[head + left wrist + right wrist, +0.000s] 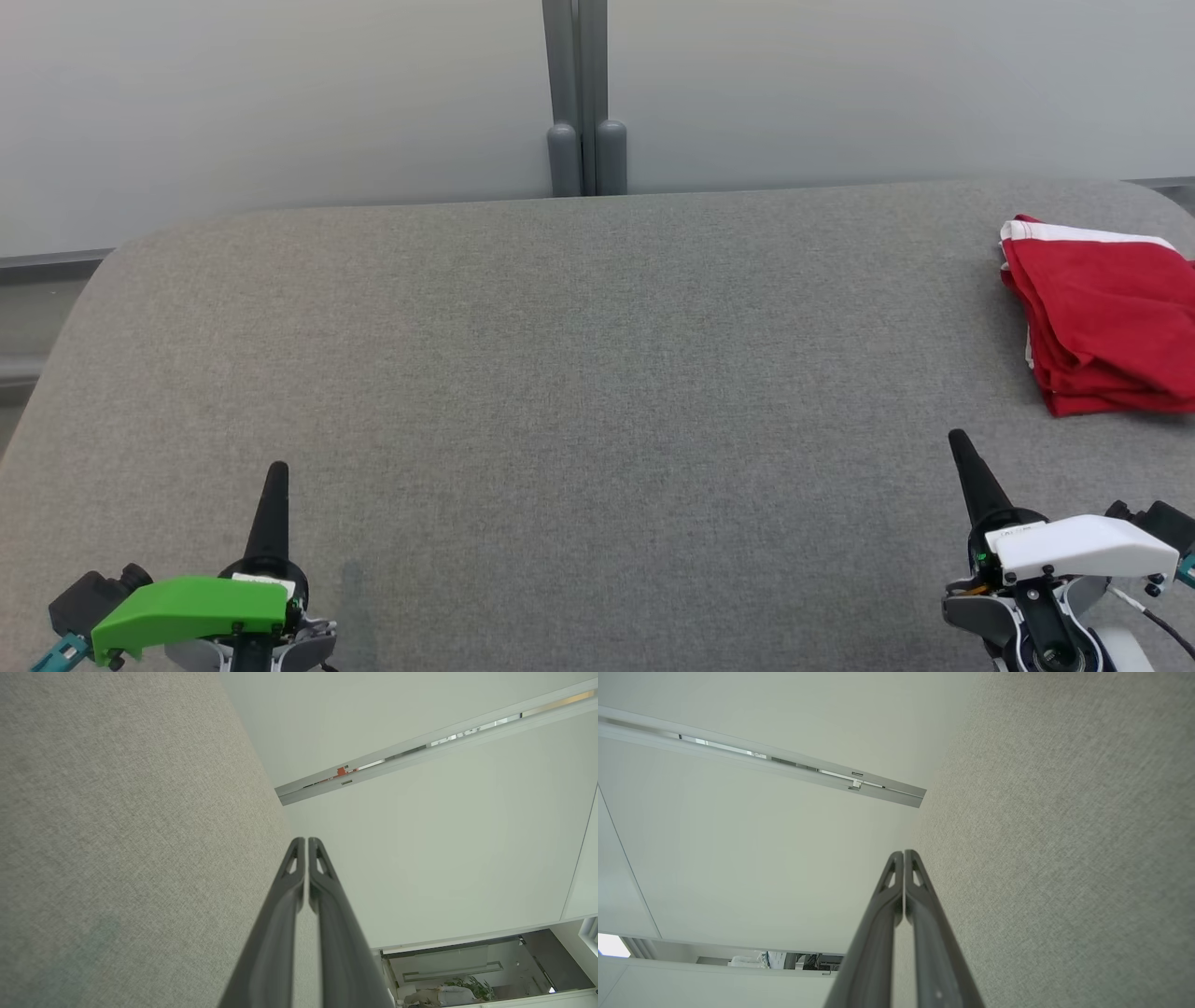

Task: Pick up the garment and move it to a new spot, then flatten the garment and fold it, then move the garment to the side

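The garment is red with white trim and lies folded in a compact stack at the far right edge of the grey fabric table, partly cut off by the head view's border. My right gripper rests at the lower right, shut and empty, a short way in front of and to the left of the garment. At the lower left my left gripper is shut and empty too, far from the garment. Both wrist views show the fingers pressed together, left gripper, right gripper, over bare grey fabric.
A pale wall with a grey vertical post stands behind the table's far edge. The table's rounded corners fall away at the far left and the far right.
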{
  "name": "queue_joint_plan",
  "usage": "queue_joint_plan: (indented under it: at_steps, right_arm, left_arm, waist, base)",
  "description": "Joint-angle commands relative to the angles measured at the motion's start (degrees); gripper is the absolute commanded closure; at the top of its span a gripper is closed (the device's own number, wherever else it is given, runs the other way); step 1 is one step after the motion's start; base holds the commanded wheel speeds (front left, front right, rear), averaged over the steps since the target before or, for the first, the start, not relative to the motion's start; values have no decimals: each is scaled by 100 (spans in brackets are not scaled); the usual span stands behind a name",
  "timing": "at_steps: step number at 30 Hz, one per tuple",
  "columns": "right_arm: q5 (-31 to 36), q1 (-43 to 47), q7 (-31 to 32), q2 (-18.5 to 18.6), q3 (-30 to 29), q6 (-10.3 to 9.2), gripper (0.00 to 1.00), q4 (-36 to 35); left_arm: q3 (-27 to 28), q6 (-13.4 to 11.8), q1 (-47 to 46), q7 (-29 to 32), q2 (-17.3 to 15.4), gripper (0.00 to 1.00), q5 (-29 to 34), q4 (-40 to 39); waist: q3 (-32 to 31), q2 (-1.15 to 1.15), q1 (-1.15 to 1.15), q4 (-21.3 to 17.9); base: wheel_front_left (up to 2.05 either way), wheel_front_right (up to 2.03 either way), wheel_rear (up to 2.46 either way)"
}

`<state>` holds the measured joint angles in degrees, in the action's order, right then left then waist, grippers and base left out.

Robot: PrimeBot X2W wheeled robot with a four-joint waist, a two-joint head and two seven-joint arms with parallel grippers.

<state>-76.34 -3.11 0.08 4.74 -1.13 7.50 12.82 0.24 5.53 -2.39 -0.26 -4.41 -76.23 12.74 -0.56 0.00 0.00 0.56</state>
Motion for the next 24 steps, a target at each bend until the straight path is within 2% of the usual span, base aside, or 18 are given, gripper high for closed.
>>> queue_joint_plan:
  at_steps: [1,24]
  right_arm:
    - [-141,-124,46,2,-40,0,100,-9]
    - [-1116,-239,341,-38,-249,1,100,67]
  left_arm:
    - [54,47,-139,35,-41,100,-165,-21]
    - [285,148,-312,326,-19,100,-1162,70]
  waist:
    - [3,0,0,-2]
    - [42,0,0,-32]
  base:
    - [0,0,0]
    - [0,0,0]
